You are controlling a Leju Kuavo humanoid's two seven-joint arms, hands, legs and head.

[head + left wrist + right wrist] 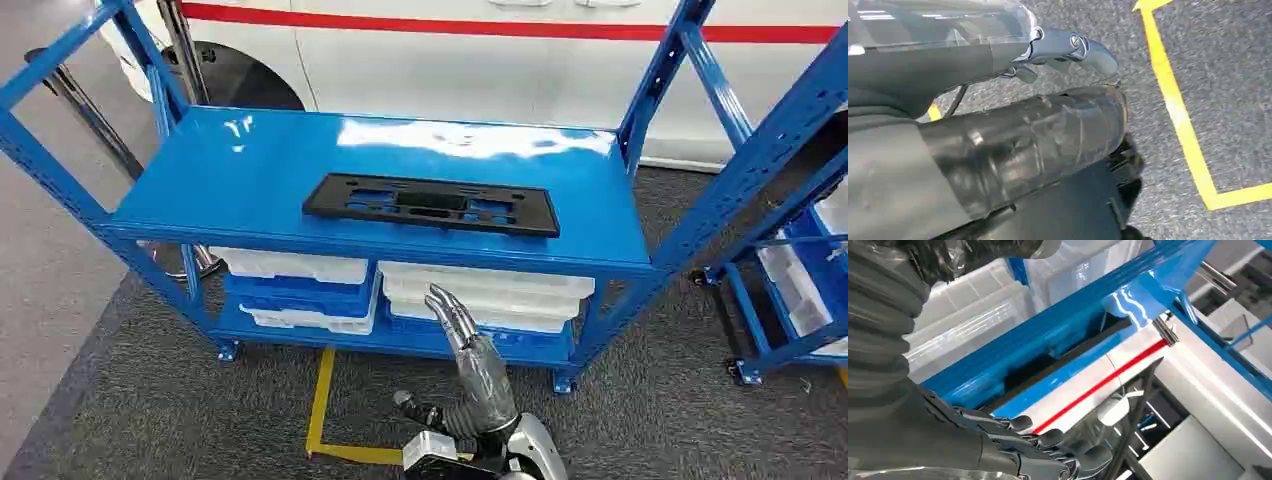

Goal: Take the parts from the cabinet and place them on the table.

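Head view: a flat black plastic part (pixel 431 204) with cut-outs lies on the glossy blue metal surface (pixel 250 170); the right hand (pixel 462 335) reaches up, fingers straight, empty. Left wrist view: left hand (pixel 1068 47) over speckled carpet (pixel 1228 90), fingers loosely extended, empty. Right wrist view: ribbed grey cover (pixel 878 340), translucent bins (pixel 973 310).

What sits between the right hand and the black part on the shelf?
In the head view, the shelf's blue front edge and white bins beneath lie between the right hand and the black part.
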